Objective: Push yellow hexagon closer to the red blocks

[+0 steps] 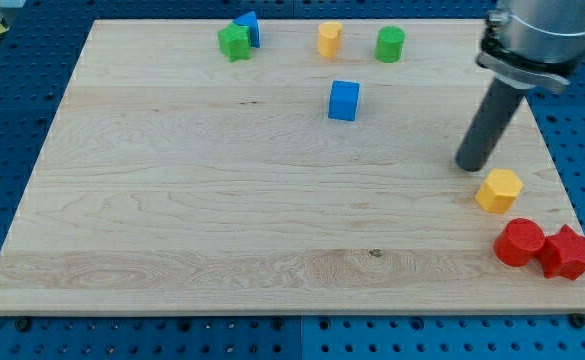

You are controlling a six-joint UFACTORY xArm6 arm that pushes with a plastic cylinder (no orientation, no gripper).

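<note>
Nearest the view's bottom right, red cylinder (pixel 519 243) touches red star (pixel 568 252). Yellow hexagon (pixel 499 190) sits just beside them, small gap left; task looks nearly done. My tip (pixel 469 166), a bare rod holding nothing, stands just upper-left of it.

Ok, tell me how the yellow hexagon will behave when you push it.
The yellow hexagon looks squat and flat-based, so it should slide rather than tip or roll. My tip sits just off its upper left, so an off-centre push may spin it. The smooth wooden board probably offers little grip.
</note>
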